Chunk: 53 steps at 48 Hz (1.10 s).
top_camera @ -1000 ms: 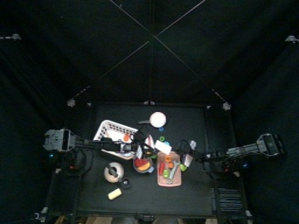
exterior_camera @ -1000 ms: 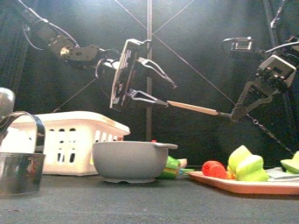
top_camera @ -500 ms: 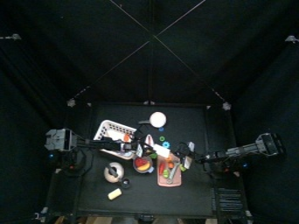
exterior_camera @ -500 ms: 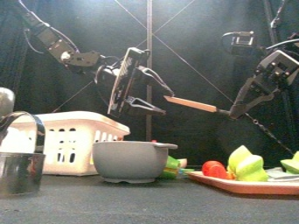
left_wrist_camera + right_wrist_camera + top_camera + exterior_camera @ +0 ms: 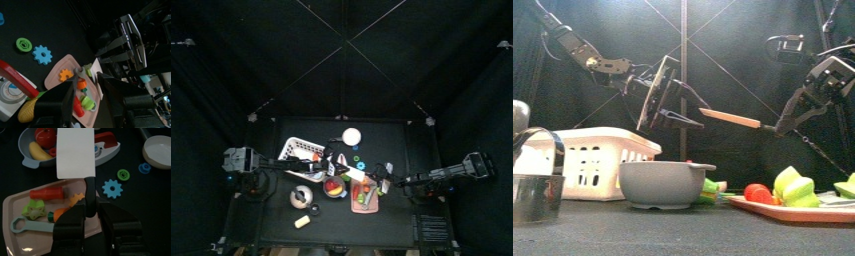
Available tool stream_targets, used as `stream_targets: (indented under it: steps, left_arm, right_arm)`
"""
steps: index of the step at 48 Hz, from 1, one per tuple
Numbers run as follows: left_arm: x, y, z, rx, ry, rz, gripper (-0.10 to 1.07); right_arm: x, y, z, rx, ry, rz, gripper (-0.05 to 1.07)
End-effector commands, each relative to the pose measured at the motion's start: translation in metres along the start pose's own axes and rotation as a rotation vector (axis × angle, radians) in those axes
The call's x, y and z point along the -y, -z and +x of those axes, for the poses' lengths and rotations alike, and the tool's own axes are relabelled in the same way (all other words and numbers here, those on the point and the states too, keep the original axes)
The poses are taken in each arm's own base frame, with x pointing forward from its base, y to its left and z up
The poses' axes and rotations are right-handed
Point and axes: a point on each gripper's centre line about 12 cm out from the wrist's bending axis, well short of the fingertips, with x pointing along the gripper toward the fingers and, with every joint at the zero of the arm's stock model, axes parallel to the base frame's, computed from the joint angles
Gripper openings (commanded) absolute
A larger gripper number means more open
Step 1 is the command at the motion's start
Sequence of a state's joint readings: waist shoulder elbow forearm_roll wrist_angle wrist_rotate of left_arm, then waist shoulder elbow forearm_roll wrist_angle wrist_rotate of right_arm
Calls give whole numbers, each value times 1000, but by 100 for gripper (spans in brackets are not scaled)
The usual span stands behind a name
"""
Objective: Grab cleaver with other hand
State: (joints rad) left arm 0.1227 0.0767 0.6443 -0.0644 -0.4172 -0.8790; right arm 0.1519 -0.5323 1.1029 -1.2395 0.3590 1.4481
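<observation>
Above bowl [image 5: 664, 182], cleaver [image 5: 728, 118] spans both grippers.

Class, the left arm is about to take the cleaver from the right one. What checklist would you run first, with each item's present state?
1. Right gripper clamps the cleaver by its handle: ok.
2. Blade lies between the left gripper fingers: ok.
3. Left fingers closed on the blade: not ok, they stand open.
4. Cleaver held clear above the bowl and tray: ok.
5. Blade centred in the fingers: cannot tell.
</observation>
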Motion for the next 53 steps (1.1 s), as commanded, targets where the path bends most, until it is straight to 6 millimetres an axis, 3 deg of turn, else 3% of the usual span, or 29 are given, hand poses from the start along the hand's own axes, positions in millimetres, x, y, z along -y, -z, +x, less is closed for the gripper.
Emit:
stream_targets:
  steps: [1,18,40,53]
  left_arm:
    - [14,-4,4,17,39,2,68]
    - [14,0,2,12,36,-11,49]
    - [14,5,2,4,30,-29,48]
    - [15,6,3,1,34,-18,48]
  right_arm:
    - [-2,-11,-2,28,-8,1,50]
    - [0,-11,-1,28,0,4,50]
    - [0,-11,0,23,1,13,50]
    - [-2,-22,-1,53,-2,5,52]
